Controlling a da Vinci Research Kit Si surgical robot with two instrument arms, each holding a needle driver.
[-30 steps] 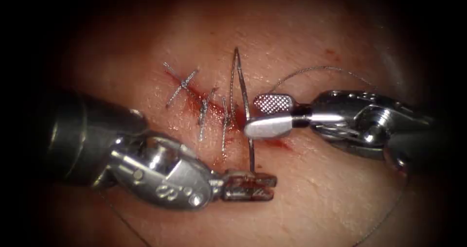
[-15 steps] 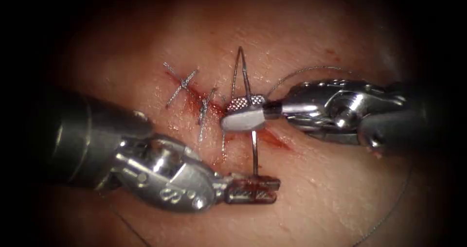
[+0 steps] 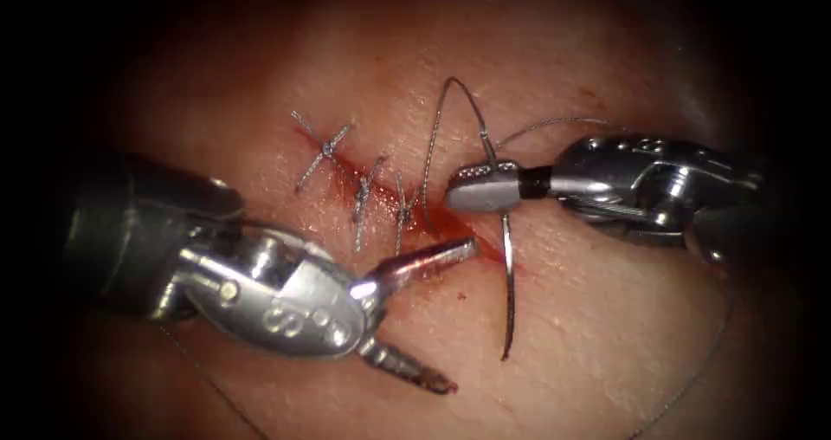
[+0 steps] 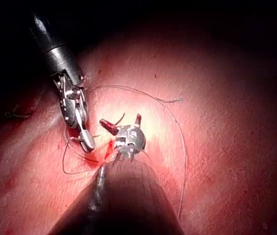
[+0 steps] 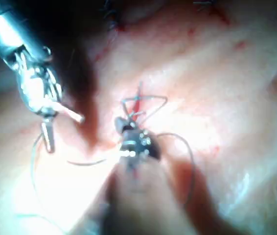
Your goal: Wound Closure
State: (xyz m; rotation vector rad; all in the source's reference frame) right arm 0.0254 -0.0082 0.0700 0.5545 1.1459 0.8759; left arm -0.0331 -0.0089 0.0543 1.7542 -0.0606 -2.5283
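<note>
My right tool (image 3: 483, 189) comes in from the right with its jaws shut on the curved needle (image 3: 508, 293), partway along its curve and nearer the thread end. The needle is out of the tissue (image 3: 589, 319), and its free end hangs over the right side of the cut (image 3: 463, 230). Thread (image 3: 430, 158) runs from the needle's top down into the cut. My left tool (image 3: 459, 319) sits at the lower left with its jaws spread wide and nothing between them. The left wrist view has those open jaws (image 4: 125, 121) beside the right tool (image 4: 77, 115).
Three finished stitches (image 3: 325, 150) with cut thread ends cross the left part of the cut. Red fluid (image 3: 433, 219) lies along the cut. A slack length of thread (image 3: 554, 124) arcs over the right tool and trails down the right side. The left tool (image 5: 38, 90) stands open in the right wrist view.
The right tool's jaws closed on the needle and carried it right. The left tool's jaws let go of the needle's lower end and opened, its tip swinging left.
</note>
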